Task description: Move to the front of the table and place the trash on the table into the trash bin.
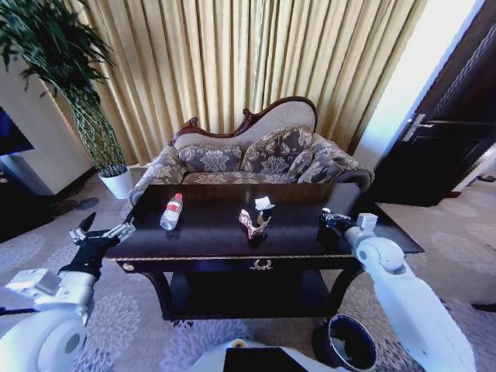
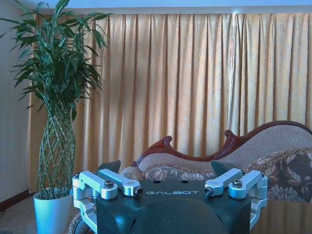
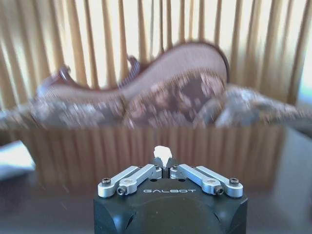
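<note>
On the table, right end: right gripper (image 1: 332, 219) sits low over the dark top, fingers pinched together on a small white scrap (image 3: 162, 152) that pokes out between the tips in the right wrist view.
Step in hand: pickup of one piece of trash looks done or nearly done; robot is already in front of the table (image 1: 201, 232), so the drive part seems finished.
Left gripper (image 1: 101, 232): hovers off the table's left edge, fingers spread wide, nothing in them; the left wrist view looks past it to the curtain, plant and sofa.
Trash bin (image 1: 353, 341): on the floor at lower right, below and in front of the table's right end, near the right arm's elbow, well below the right gripper.
Next move calls for: lift clear of the tabletop, swing back and down to the bin mouth, open only once over the rim; scrap is light and barely held, so it may slip or flutter aside.
Bottle (image 1: 171, 211): lies on its side on the left part of the table, red cap away from the robot, near the left gripper but apart from it.
Crumpled wrapper (image 1: 254, 223): mid-table, between the two grippers, untouched.
White paper (image 1: 264, 203): just behind the wrapper.
Progress: early, most trash not yet binned.
</note>
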Robot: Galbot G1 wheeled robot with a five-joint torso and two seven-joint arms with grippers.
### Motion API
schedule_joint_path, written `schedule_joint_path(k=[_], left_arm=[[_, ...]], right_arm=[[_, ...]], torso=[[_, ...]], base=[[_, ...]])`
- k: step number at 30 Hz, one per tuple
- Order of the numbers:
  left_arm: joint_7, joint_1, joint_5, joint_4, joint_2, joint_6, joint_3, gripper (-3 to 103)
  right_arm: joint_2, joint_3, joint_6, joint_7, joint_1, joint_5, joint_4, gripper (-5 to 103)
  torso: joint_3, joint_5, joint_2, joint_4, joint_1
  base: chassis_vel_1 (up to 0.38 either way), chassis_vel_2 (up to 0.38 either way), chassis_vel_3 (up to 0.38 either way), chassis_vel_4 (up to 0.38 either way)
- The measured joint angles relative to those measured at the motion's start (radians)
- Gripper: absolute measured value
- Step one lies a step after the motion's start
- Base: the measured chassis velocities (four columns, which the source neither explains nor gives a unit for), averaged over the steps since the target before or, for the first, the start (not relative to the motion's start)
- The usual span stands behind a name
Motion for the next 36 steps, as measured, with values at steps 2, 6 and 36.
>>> schedule_joint_path(k=[2,6,36], left_arm=[[0.0,0.0,0.0,0.0,0.001,-0.008,-0.002,100],[0.0,0.0,0.0,0.0,0.002,-0.017,-0.005,100],[0.004,-0.001,-0.024,0.004,0.007,-0.028,-0.034,100]], right_arm=[[-0.007,0.055,0.026,-0.014,-0.048,0.03,0.08,3],[-0.007,0.124,0.058,-0.016,-0.118,0.056,0.178,3],[0.071,0.272,0.108,0.036,-0.351,0.025,0.469,3]], torso=[[0.0,-0.0002,0.0,-0.0003,0.0],[0.0,-0.0002,0.0,-0.0004,0.0],[0.0,-0.0001,0.0,-0.0002,0.0]], base=[[0.0,0.0,0.0,0.0],[0.0,0.0,0.0,0.0],[0.013,-0.012,-0.012,0.012]])
